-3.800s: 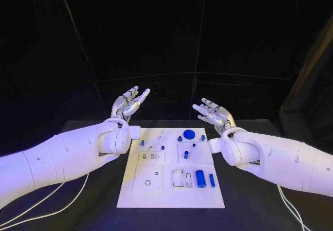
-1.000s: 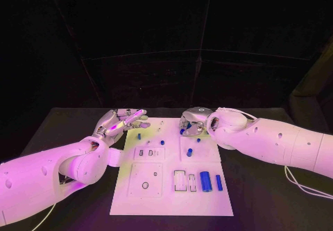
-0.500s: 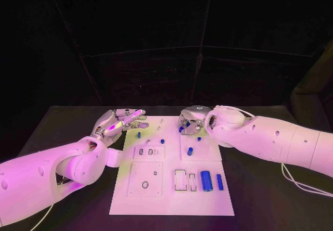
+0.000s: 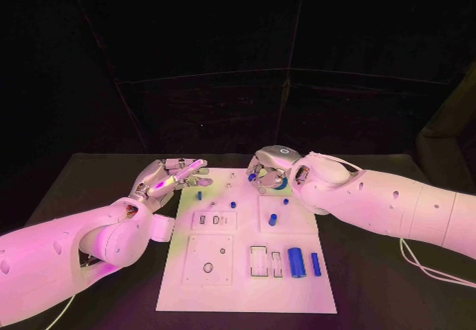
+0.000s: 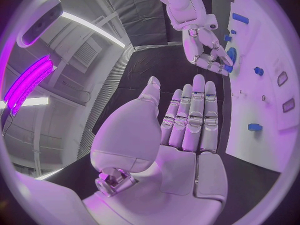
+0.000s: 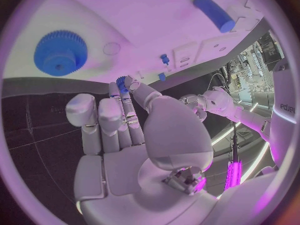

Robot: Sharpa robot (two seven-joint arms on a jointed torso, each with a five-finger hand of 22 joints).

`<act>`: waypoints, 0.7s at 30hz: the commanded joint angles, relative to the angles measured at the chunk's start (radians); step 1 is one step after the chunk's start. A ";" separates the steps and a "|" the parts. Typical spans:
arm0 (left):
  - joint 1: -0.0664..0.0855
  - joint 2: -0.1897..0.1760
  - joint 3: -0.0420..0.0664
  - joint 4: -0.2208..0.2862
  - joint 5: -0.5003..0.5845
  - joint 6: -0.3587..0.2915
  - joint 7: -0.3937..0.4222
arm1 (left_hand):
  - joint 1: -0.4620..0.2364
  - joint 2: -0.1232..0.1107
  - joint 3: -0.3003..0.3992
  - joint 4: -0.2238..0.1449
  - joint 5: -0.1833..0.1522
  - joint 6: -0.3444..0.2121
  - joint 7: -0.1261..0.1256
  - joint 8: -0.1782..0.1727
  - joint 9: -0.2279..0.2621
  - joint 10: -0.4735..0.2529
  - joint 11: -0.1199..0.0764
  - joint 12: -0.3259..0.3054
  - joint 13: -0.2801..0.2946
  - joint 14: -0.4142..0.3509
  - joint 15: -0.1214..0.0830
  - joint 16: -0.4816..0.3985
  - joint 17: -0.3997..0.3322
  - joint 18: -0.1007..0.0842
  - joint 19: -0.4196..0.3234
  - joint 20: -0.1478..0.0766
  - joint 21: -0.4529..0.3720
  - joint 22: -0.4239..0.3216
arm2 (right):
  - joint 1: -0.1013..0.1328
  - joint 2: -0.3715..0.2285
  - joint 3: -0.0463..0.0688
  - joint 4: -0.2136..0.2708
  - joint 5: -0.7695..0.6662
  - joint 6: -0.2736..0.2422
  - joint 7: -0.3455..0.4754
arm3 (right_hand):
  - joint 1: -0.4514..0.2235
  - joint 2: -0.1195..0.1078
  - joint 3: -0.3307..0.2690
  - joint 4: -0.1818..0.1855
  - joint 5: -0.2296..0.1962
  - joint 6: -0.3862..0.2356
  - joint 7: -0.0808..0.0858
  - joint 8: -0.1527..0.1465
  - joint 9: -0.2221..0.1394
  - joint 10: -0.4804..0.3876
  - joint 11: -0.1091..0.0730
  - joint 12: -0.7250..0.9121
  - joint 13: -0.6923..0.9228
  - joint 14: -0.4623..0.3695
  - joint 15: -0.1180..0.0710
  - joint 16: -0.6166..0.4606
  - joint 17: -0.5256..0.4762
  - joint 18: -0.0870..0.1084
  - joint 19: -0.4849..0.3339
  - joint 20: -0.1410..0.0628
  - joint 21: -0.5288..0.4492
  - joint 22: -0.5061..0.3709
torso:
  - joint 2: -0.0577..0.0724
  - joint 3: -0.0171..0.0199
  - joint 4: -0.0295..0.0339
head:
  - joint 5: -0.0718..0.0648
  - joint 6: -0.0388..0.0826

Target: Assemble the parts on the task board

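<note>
Pinching a small blue part (image 6: 121,83), the right hand (image 4: 269,168) hovers; left hand (image 4: 168,177) spread.

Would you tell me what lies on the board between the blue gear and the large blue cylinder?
In the head view, a small upright blue peg stands on the task board between the blue gear and the large blue cylinder.
</note>
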 commanded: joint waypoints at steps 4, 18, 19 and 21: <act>0.003 0.003 0.001 -0.005 -0.005 0.019 0.001 | -0.001 0.008 -0.004 -0.009 -0.001 0.000 0.011 -0.006 -0.001 -0.004 0.007 -0.008 -0.001 -0.012 0.005 -0.014 0.002 0.006 0.001 0.005 -0.009 -0.004 | 0.002 0.047 0.008 -0.038 0.019 -0.112 -0.024 | -0.003 -0.020 0.014 0.004 -0.003 -0.001 0.007 -0.011 -0.003 -0.002 0.006 -0.007 -0.002 0.009 -0.004 0.009 0.000 -0.012 -0.001 -0.005 0.007 0.005 | 0.004 0.0007 0.0032 | 0.008 0.004; 0.003 0.009 0.001 -0.014 -0.005 0.023 -0.003 | -0.001 0.009 -0.005 -0.011 -0.001 0.001 0.011 -0.008 -0.001 -0.004 0.007 -0.010 -0.001 -0.015 0.006 -0.018 0.002 0.006 -0.001 0.005 -0.012 -0.005 | 0.002 0.174 0.010 -0.169 0.020 -0.040 -0.028 | -0.011 -0.038 0.028 0.015 -0.011 -0.011 0.012 -0.018 -0.005 -0.015 0.011 -0.011 -0.003 0.008 0.000 0.019 0.005 -0.013 -0.002 -0.001 0.016 0.014 | 0.007 0.0021 0.0026 | 0.015 0.005; 0.003 0.010 0.001 -0.014 -0.005 0.023 -0.003 | -0.001 0.009 -0.005 -0.011 -0.001 0.001 0.011 -0.008 -0.001 -0.004 0.007 -0.010 -0.001 -0.015 0.006 -0.018 0.002 0.006 -0.001 0.005 -0.012 -0.005 | 0.002 0.180 0.010 -0.176 0.018 -0.035 -0.030 | -0.011 -0.039 0.029 0.016 -0.011 -0.011 0.012 -0.018 -0.005 -0.016 0.011 -0.011 -0.003 0.008 0.001 0.019 0.005 -0.013 -0.003 -0.001 0.016 0.014 | 0.008 0.0020 0.0028 | 0.015 0.005; 0.003 0.010 0.001 -0.014 -0.005 0.024 -0.003 | -0.001 0.009 -0.005 -0.011 -0.001 0.001 0.011 -0.008 -0.001 -0.004 0.007 -0.010 -0.001 -0.015 0.006 -0.018 0.002 0.006 -0.001 0.005 -0.012 -0.005 | 0.002 0.189 0.010 -0.185 0.008 -0.023 -0.041 | -0.011 -0.040 0.030 0.017 -0.012 -0.013 0.012 -0.019 -0.006 -0.018 0.012 -0.011 -0.004 0.008 0.001 0.020 0.006 -0.013 -0.003 0.000 0.016 0.015 | 0.008 0.0026 0.0009 | 0.017 0.004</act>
